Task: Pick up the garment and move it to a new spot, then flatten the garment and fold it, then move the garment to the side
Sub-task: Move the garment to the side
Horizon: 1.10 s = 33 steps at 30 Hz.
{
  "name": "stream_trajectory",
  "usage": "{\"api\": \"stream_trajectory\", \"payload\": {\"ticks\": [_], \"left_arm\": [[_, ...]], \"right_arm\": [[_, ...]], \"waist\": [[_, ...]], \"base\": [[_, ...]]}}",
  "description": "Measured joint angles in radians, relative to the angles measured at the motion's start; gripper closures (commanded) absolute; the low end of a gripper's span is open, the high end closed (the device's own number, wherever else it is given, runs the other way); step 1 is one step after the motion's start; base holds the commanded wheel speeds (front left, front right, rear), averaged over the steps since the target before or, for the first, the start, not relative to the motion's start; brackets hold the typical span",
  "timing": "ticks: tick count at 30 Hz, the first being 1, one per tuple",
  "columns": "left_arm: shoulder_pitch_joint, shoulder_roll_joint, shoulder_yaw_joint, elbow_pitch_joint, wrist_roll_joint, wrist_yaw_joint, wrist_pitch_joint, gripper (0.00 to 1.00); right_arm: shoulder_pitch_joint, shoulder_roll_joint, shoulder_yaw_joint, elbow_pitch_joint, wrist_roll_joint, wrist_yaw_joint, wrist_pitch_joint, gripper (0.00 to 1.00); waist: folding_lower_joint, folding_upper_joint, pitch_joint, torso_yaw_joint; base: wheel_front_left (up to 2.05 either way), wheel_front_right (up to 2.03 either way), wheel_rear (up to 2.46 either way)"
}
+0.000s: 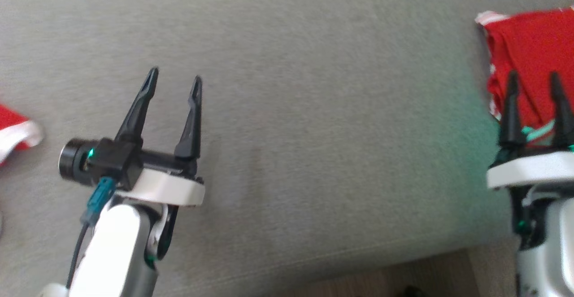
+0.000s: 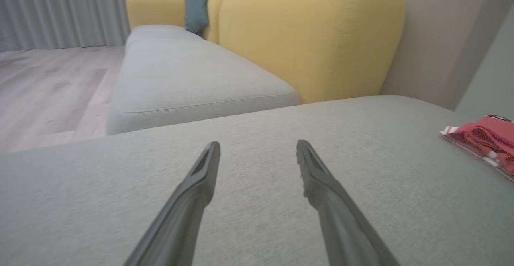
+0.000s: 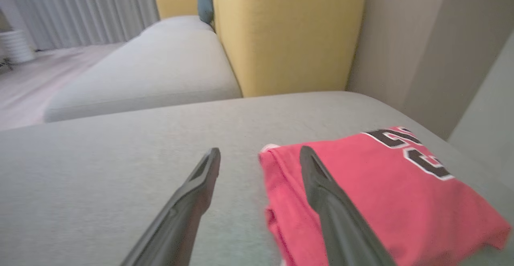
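The garment [image 1: 533, 41] is a red jersey with white trim and black lettering, lying folded on the grey sofa cushion [image 1: 314, 86] at the far right. My right gripper [image 1: 533, 76] hovers over its near edge, open, with nothing between the fingers. In the right wrist view the garment [image 3: 381, 185] lies under the right finger of that gripper [image 3: 261, 149]. My left gripper [image 1: 175, 75] stands open above bare cushion at the lower left, far from the jersey. In the left wrist view the gripper [image 2: 259, 142] is empty and the garment [image 2: 486, 137] lies off to the right.
Another piece of red cloth with a white edge [image 1: 13, 131] pokes in at the left edge. The cushion's front edge runs along the bottom, with wooden floor [image 1: 381, 279] below. A yellow backrest [image 2: 313, 37] and a teal pillow [image 2: 196, 5] stand beyond the seat.
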Motion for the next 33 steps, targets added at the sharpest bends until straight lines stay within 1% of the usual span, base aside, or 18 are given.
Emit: {"api": "stream_trajectory", "payload": {"ticks": [4,7,10,15,20,27,33], "left_arm": [[0.05,-0.011,0.03,0.011,-0.015,0.023,0.0,0.0],[0.083,-0.017,0.04,0.01,-0.021,0.038,0.0,0.0],[0.11,-0.018,0.064,0.01,-0.021,0.047,0.0,0.0],[0.165,-0.018,0.077,0.026,-0.04,0.048,0.0,0.0],[0.223,-0.017,0.083,0.044,-0.041,0.046,0.0,0.0],[0.29,-0.015,0.067,0.057,-0.042,0.049,0.002,0.0],[0.331,-0.01,0.062,0.044,-0.051,0.056,0.015,0.0]], "right_arm": [[0.067,0.018,0.072,-0.109,0.006,0.0,0.023,0.0],[0.104,0.02,0.086,-0.17,0.006,0.0,0.036,0.0],[0.135,0.025,0.093,-0.209,0.006,0.0,0.059,0.0],[0.197,0.035,0.1,-0.231,0.006,0.0,0.097,0.0],[0.275,0.039,0.108,-0.235,0.006,0.0,0.123,0.0],[0.365,0.041,0.108,-0.246,0.015,0.0,0.148,0.0],[0.388,0.041,0.109,-0.262,0.025,0.0,0.158,0.0]], "waist": [[0.0,0.0,-0.049,0.059],[0.0,0.0,-0.083,0.104],[0.0,0.0,-0.122,0.139],[0.0,0.0,-0.192,0.176],[0.0,0.0,-0.264,0.192],[0.0,0.0,-0.356,0.197],[0.0,0.0001,-0.403,0.185]], "base": [[0.0,0.0,0.0],[0.0,0.0,0.0],[0.0,0.0,0.0],[0.0,0.0,0.0],[0.0,0.0,0.0],[0.0,0.0,0.0],[0.0,0.0,0.0]]}}
